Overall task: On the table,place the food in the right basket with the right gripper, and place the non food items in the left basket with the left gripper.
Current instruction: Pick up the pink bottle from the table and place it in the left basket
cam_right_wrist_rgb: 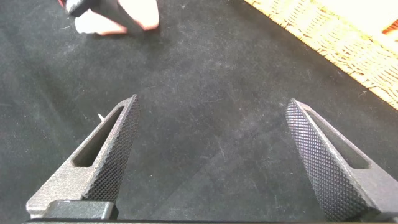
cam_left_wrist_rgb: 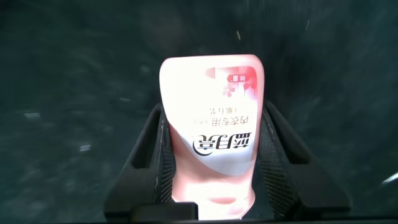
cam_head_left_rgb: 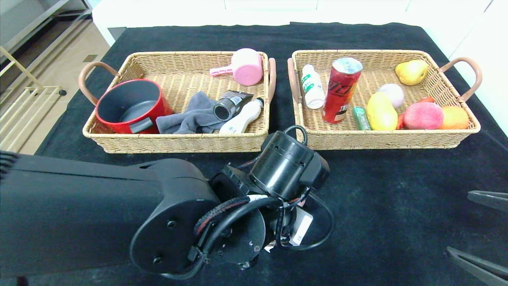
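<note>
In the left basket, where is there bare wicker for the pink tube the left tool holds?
Bare floor in the left basket: behind the red pot and grey cloth, beside the pink scoop. Crowded near the dark tube and white bottle.

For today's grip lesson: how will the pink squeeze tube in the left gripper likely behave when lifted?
The pink tube, pinched between the left gripper, is probably soft, so it may dent. Its glossy skin could slip. Being flat-ended, it is unlikely to roll.
</note>
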Controlling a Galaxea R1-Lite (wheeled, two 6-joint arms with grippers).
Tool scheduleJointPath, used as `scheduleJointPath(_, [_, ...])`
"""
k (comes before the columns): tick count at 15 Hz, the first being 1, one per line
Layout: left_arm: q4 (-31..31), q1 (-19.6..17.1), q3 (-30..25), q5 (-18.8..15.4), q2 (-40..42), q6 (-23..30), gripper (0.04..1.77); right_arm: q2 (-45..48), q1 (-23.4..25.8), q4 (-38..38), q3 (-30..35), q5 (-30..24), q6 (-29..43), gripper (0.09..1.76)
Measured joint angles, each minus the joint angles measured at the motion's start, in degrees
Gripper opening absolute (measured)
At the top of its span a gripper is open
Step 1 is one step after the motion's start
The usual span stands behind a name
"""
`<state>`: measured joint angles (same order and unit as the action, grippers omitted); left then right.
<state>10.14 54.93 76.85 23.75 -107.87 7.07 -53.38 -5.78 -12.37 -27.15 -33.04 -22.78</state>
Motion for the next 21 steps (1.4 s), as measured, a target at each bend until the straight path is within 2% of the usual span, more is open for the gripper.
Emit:
scheduleJointPath(5, [-0.39,-1.1,0.2,0.04,3.96,1.58,0.86,-0.11,-0.11,0.09,0.06,-0.04,-0.01,1.71])
scheduleJointPath(10, [-0.52,-3.91,1.87,0.28,7.02,1.35,0.86,-0.15,-0.11,0.06,0.06,-0.04,0.0,1.71])
scheduleJointPath(15, [-0.39,-9.35,6.5,0.3,9.58,0.63,0.86,-0.15,-0.11,0.09,0.17,-0.04,0.0,1.71])
scheduleJointPath(21, [-0.63,-17.12,9.39,-0.29,11.02,-1.07,0.86,-0.28,-0.39,0.13,0.37,-0.04,-0.01,1.71])
